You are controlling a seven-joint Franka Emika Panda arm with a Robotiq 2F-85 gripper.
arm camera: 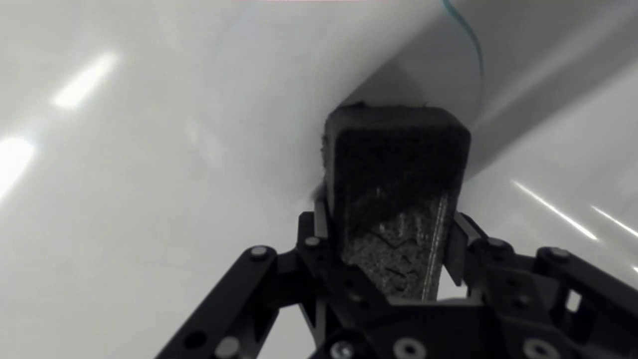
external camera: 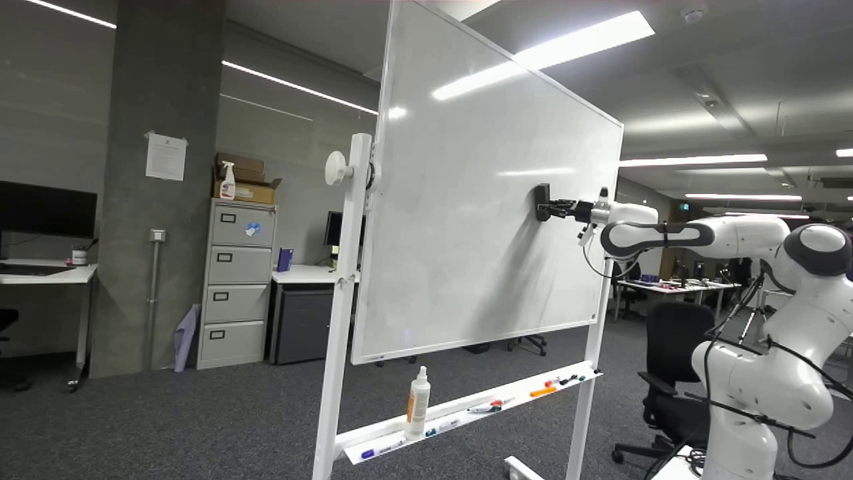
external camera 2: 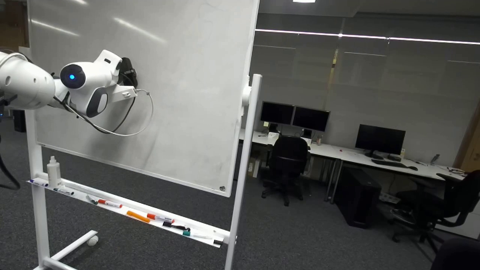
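In the wrist view we note the gripper (arm camera: 391, 234) clamped on a dark eraser (arm camera: 398, 174), one finger along each flank. We place the eraser at the face of the whiteboard (external camera: 453, 200) (touching or just off it, we cannot tell). Below, in both exterior views, a tray (external camera: 460, 400) bears a bottle (external camera: 418, 403) and markers (external camera: 542, 391).

In the wrist view, the whiteboard eraser (arm camera: 398, 169) is partly hidden toward six o'clock by the tool (arm camera: 390, 237). The posted notice (external camera: 166, 157) cannot be read.
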